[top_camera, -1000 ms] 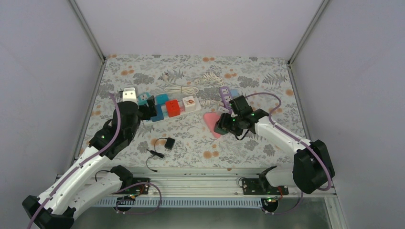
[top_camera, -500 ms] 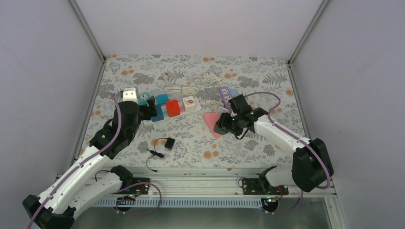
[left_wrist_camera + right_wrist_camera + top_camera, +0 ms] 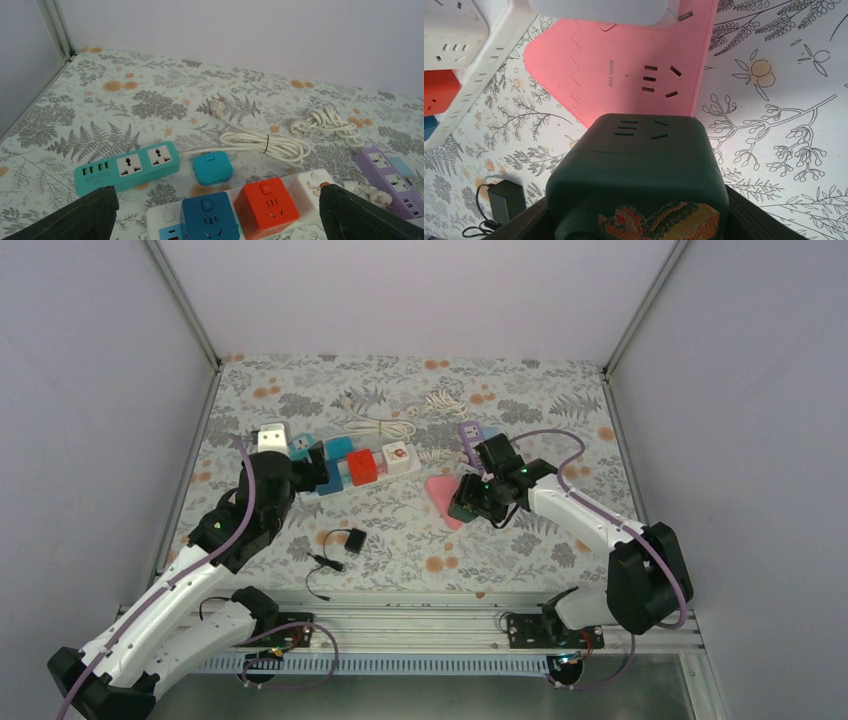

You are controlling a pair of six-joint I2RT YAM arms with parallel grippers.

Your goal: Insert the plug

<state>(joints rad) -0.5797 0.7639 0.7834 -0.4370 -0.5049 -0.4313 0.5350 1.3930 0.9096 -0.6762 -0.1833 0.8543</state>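
Note:
My right gripper (image 3: 470, 503) is shut on a dark green cube plug (image 3: 639, 160), whose sides sit between the jaws. It hangs at the near edge of a pink power strip (image 3: 624, 75) with free sockets facing up; the strip also shows in the top view (image 3: 438, 489). My left gripper (image 3: 318, 468) is open and empty. In the left wrist view its fingers (image 3: 75, 215) straddle a white power strip (image 3: 315, 179) that carries a blue cube (image 3: 207, 217) and a red cube (image 3: 267, 202).
A teal power strip (image 3: 127, 166), a small teal cube (image 3: 212, 168), coiled white cables (image 3: 265, 145) and a purple strip (image 3: 390, 180) lie beyond the white strip. A black adapter with its cord (image 3: 354, 539) lies near the front middle.
My right gripper has hardly moved with the green cube still in it, staying at the pink strip. The left arm has barely moved.

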